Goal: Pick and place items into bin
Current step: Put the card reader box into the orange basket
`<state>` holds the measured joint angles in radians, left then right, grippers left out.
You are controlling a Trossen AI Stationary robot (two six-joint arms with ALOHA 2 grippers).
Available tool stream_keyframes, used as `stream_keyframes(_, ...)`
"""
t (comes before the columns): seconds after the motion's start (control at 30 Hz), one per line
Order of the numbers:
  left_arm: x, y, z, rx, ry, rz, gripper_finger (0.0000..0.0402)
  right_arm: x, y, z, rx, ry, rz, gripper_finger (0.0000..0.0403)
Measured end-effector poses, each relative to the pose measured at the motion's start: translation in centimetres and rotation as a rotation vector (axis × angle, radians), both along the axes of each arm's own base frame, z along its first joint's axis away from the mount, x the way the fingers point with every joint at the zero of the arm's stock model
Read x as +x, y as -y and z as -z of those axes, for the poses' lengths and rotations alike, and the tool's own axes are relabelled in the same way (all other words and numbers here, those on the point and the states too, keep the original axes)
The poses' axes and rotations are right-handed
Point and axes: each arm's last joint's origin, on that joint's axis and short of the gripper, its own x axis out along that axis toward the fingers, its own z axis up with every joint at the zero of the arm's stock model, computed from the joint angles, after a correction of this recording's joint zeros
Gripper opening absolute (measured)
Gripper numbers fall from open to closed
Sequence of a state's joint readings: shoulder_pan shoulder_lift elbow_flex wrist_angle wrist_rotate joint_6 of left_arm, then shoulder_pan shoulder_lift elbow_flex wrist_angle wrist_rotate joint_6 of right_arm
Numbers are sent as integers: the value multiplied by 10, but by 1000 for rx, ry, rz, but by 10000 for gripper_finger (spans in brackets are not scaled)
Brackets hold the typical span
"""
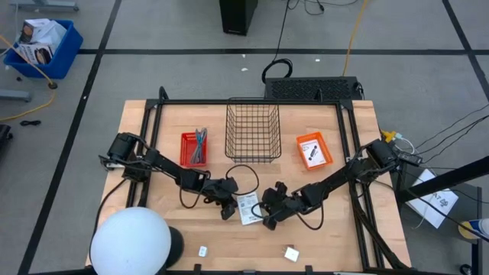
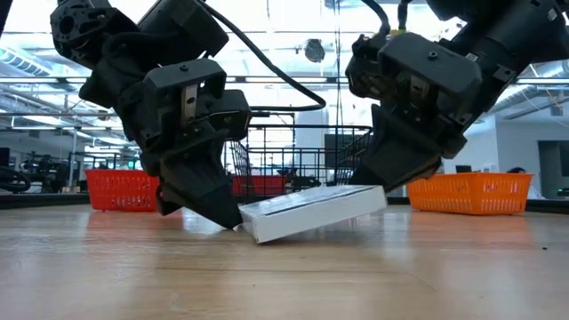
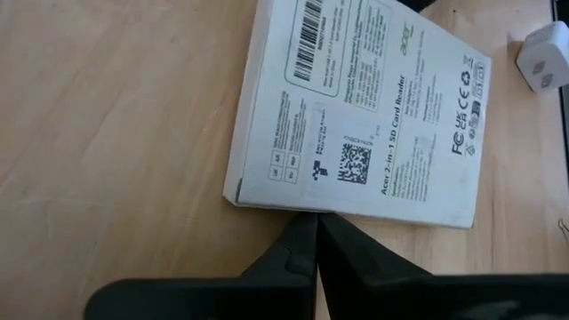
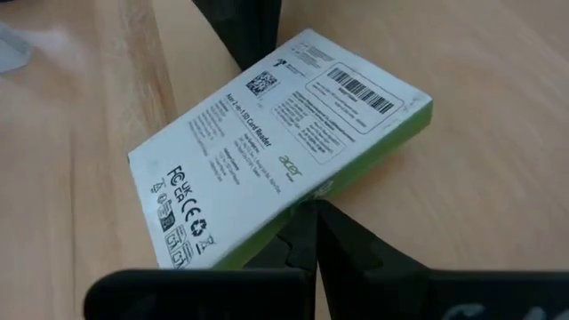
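Both grippers are pressing on a flat white box [image 1: 247, 208] at mid-table, in front of the wire bin [image 1: 252, 131]. The left gripper [image 1: 228, 210] has its fingers closed together, tips touching one box edge. The right gripper [image 1: 267, 219], also closed and grasping nothing, is lifting the opposite edge, so the box is lying tilted. Both arms are reaching low towards the centre.
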<state>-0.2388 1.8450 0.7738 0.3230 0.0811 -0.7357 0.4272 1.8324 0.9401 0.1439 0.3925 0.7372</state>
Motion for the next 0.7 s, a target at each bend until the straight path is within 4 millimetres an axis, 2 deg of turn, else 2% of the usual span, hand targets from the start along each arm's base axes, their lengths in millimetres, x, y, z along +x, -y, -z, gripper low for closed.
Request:
stream_keyframes(0.2,0,0,0,8,-4,-3,4,3,-4,-5,5,49,-54,0)
stream_keyframes(0.43,3,-4,-1,44,28,-68,19,11,-9,-18,0,179,-55,0)
stream_keyframes(0.57,3,-3,-1,51,37,-77,5,7,-7,-12,1,115,-49,0)
stream_keyframes(0.7,4,-3,-2,32,46,-96,11,5,-6,-9,1,86,-38,0)
